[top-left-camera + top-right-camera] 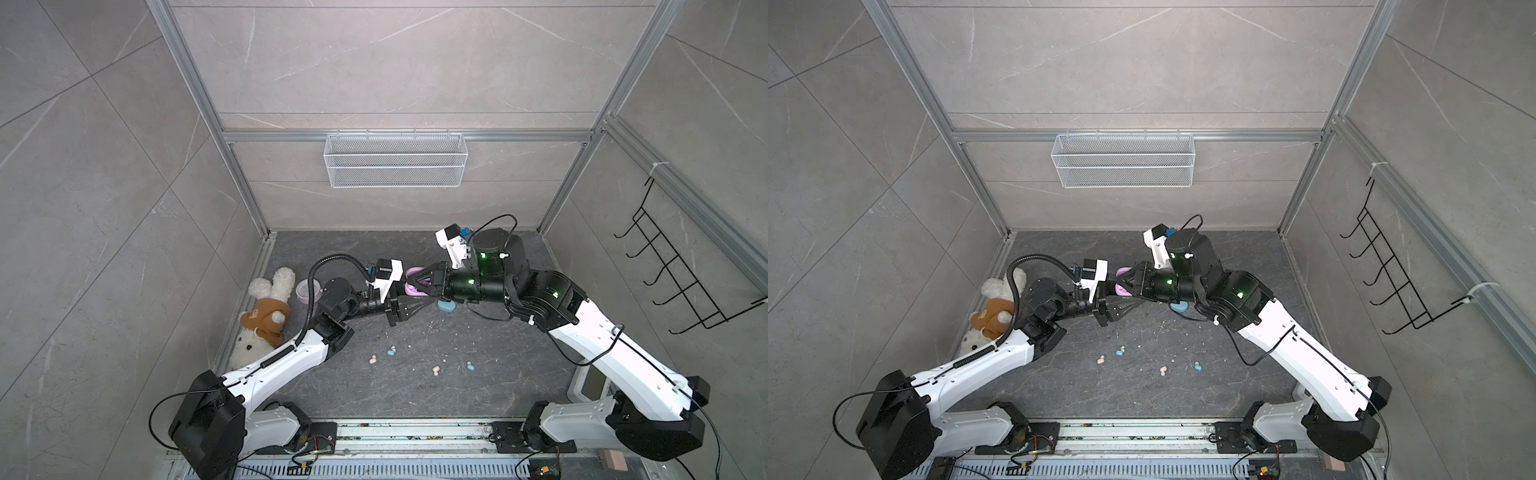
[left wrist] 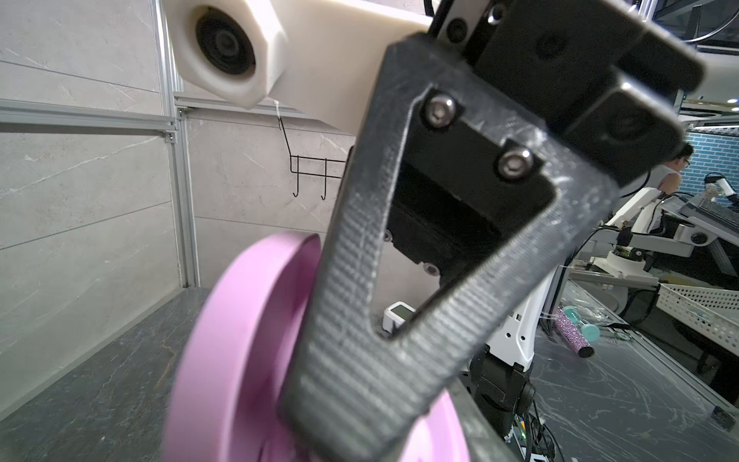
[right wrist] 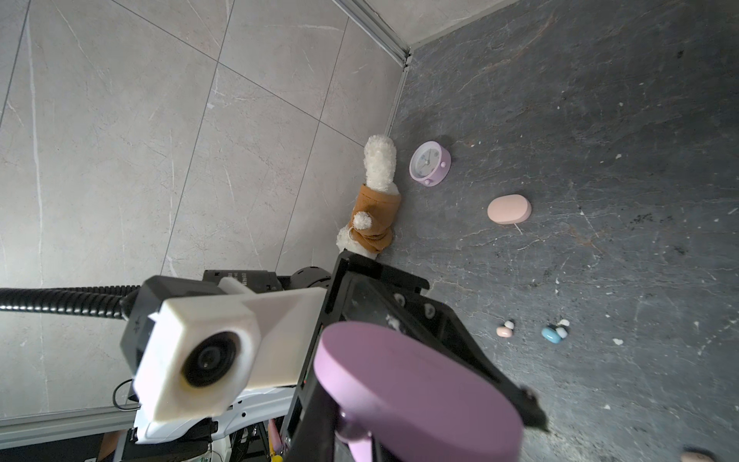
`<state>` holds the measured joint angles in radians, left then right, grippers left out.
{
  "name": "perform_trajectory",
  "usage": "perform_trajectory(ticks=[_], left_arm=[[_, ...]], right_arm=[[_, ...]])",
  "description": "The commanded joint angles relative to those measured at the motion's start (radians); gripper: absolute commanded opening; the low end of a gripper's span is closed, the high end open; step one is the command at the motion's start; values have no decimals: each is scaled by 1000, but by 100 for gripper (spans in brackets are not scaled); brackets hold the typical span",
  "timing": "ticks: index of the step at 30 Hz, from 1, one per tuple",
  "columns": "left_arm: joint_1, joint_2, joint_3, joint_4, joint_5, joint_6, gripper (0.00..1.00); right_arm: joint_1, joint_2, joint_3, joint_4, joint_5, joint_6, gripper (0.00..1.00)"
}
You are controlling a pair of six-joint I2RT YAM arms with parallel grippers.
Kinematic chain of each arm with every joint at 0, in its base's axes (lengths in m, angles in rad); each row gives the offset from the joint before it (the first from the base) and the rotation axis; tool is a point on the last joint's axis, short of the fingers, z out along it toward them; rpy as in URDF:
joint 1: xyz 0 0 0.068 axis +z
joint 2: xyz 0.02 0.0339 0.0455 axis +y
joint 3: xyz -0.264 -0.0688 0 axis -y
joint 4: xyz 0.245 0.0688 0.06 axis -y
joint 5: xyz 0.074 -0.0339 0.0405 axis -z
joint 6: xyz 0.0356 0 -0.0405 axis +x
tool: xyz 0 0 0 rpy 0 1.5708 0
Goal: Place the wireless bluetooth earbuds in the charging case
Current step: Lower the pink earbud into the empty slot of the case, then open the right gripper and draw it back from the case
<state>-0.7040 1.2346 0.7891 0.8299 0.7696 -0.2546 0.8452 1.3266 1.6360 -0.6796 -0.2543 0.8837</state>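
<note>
— Right wrist view is mostly lilac plastic. Which step is this?
— Opening, I'd judge. The left gripper point(image 1: 424, 299) and right gripper point(image 1: 414, 283) are both clamped on the lilac charging case point(image 3: 420, 396), held off the surface point(image 1: 415, 395).
— And the earbuds point(image 1: 391, 351)?
— Four, peach and blue, lie loose on the surface, well apart from both grippers, nearer the arms' bases. No lilac ones show. Next, set the case down open and free a gripper.

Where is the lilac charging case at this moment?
In both top views the lilac charging case is mid-table toward the back, gripped between the left gripper and right gripper, just left of the blue case.
</note>
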Motion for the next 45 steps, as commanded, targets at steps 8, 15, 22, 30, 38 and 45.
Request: perform_trajectory(ticks=[8, 15, 22, 30, 38, 45], left_arm=[[-6, -37, 19, 22, -5, 40, 30], [-6, -46, 15, 11, -14, 51, 30], [-6, -48, 12, 11, -19, 55, 30], [-7, -48, 13, 8, -20, 54, 30], [-8, -48, 14, -15, -20, 66, 30], [-20, -52, 14, -50, -19, 88, 30]], right_arm=[[17, -8, 36, -77, 17, -6, 22], [19, -10, 50, -92, 22, -12, 31], [20, -5, 81, -128, 36, -23, 38], [20, 1, 136, -176, 52, -41, 47], [31, 48, 284, -364, 44, -125, 48], [4, 191, 621, -637, 106, -201, 51]])
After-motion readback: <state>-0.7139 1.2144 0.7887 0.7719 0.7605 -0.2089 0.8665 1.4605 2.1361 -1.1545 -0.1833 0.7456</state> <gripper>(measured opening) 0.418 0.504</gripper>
